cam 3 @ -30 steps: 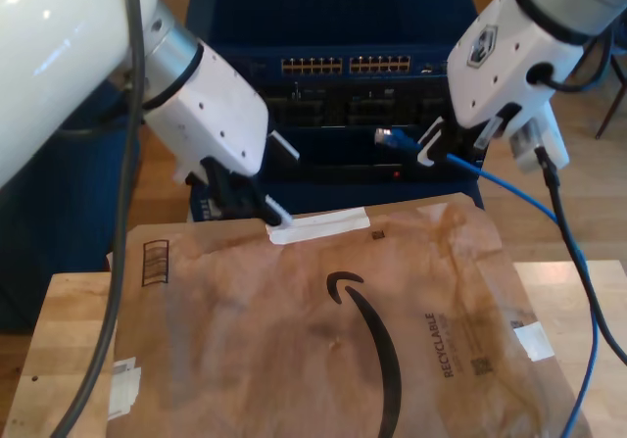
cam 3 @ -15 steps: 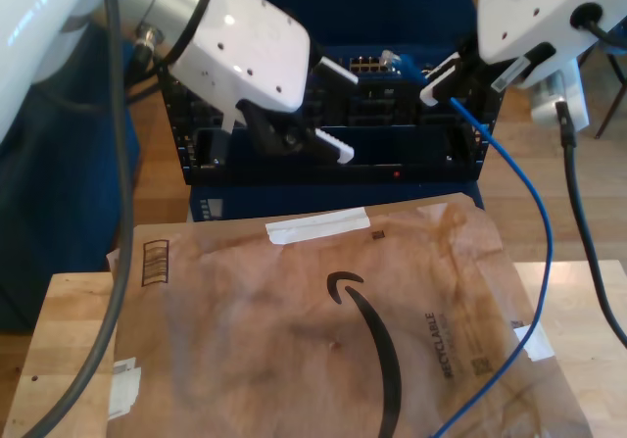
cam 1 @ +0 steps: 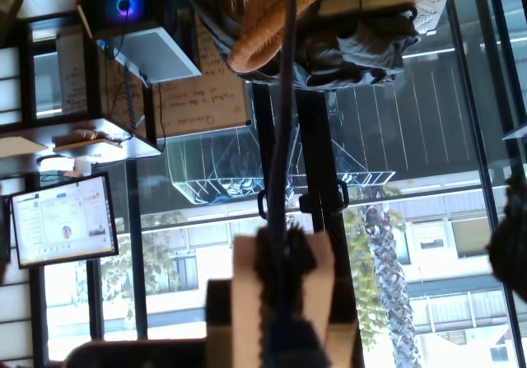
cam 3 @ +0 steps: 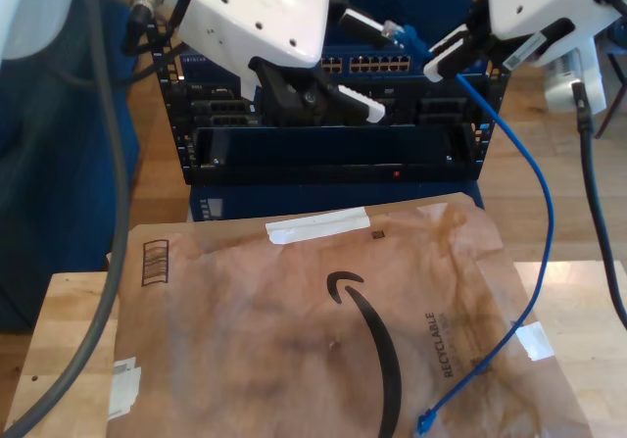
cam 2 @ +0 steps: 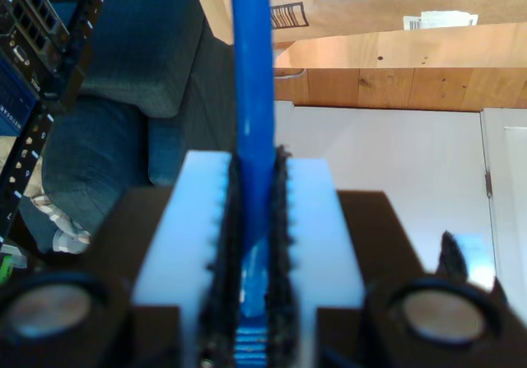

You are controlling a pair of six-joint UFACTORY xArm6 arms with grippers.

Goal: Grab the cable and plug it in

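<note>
My second gripper (cam 2: 247, 244), raised since 1 s ago, clamps the cable (cam 3: 534, 193) near the switch (cam 3: 377, 64); my first gripper's (cam 1: 284, 290) state: open. A handover to my first gripper looks next.

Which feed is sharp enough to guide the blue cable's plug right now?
First wrist view: backlit by windows, my first pincer dark, blurred. Second wrist view: my second pincer and the cable too near, soft. Exterior view: evenly lit, the plug fairly sharp; probably the best.
</note>
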